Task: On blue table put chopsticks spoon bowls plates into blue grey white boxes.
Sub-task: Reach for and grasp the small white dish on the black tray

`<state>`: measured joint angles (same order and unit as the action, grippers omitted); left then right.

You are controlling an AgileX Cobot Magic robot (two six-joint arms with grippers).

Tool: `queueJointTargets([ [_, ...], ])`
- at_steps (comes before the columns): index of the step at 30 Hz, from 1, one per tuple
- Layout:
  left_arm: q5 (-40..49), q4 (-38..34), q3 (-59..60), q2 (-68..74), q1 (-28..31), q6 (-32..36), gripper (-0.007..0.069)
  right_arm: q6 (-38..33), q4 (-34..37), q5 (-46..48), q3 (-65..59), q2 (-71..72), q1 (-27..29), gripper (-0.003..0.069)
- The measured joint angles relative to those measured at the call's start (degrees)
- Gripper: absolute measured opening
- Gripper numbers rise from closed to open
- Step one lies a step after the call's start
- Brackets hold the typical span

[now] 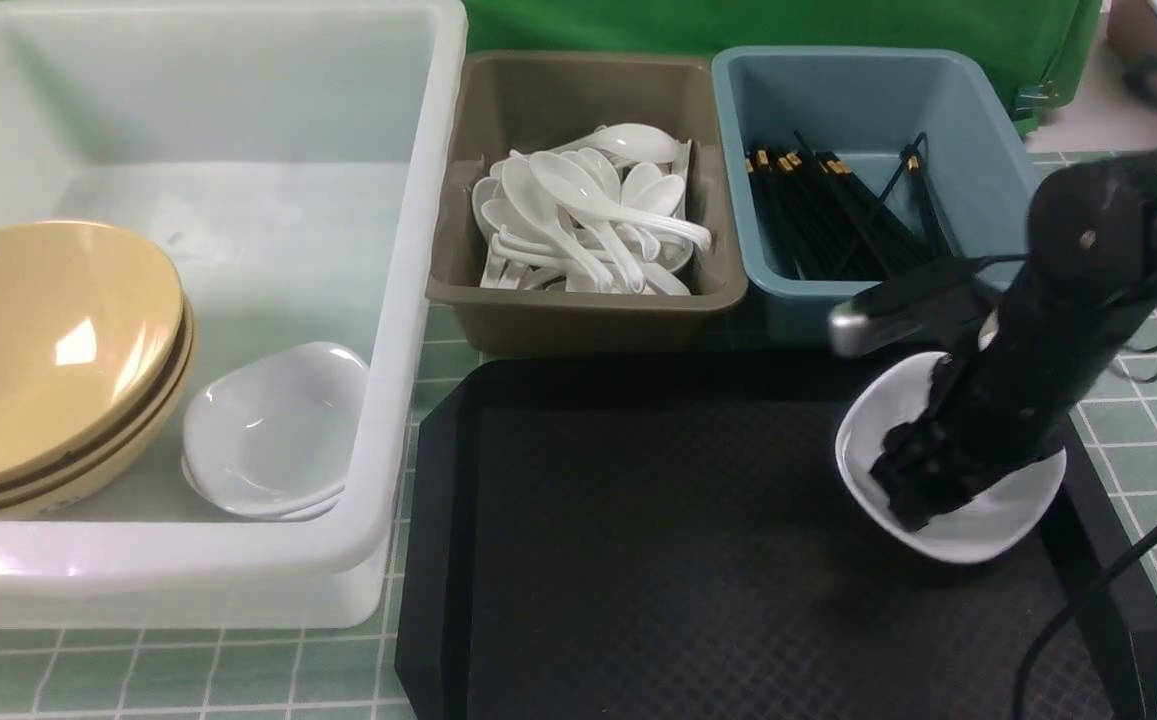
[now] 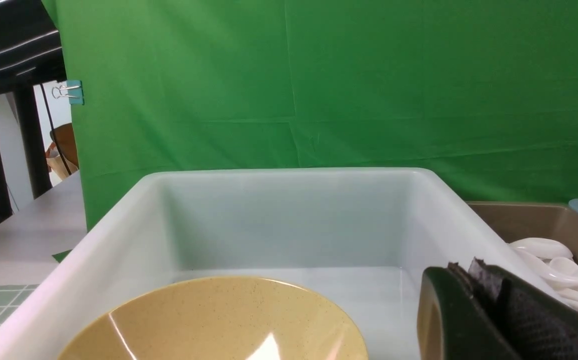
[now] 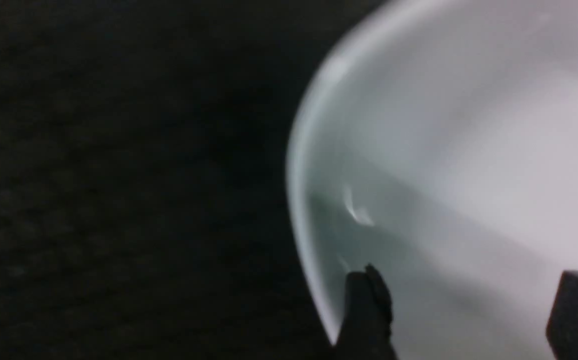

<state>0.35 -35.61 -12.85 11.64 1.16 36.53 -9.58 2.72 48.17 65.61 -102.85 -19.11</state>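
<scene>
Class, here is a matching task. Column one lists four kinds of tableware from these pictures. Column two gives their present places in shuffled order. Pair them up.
Column one:
1. tan bowls
2. spoons
3. chopsticks
4. lone plate

Column two:
A. black tray
B. white box
C. blue box
D. grey-brown box

Pairs: 1-B, 2-D, 3-C, 4-A.

Your surroundings, beyond the job
You see a black tray point(image 1: 638, 530) in front, and a green cloth point(image 2: 318, 90) behind, held by a clip point(image 2: 71, 92).
</scene>
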Motion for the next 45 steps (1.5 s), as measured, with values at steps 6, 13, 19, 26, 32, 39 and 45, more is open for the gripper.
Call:
queueJointTargets([
  [6,0.07,0.0,0.0,-0.04,0.0,0.06,0.0002,0.49,0.9,-0.99,0.93,0.41,-8.61,0.0502],
  [13,0.18,0.0,0.0,-0.04,0.0,0.06,0.0002,0.49,0.61,0.71,3.36,4.51,-3.12,0.0502],
  [19,0.18,0.0,0.0,-0.04,0.0,0.06,0.0002,0.86,0.43,1.07,2.52,4.09,7.02,0.0502],
  [26,0.24,0.0,0.0,-0.04,0.0,0.06,0.0002,-0.07,0.61,-1.39,2.2,2.35,9.62,0.0502],
  [32,0.24,0.0,0.0,-0.04,0.0,0.06,0.0002,-0.13,1.29,-2.78,2.2,-1.03,9.73,0.0502],
  [39,0.24,0.0,0.0,-0.04,0.0,0.06,0.0002,-0.68,3.92,-2.57,2.2,-3.04,9.79,0.0463],
  [45,0.18,0.0,0.0,-0.04,0.0,0.06,0.0002,-6.23,10.1,1.19,2.2,-3.2,9.79,0.0293],
])
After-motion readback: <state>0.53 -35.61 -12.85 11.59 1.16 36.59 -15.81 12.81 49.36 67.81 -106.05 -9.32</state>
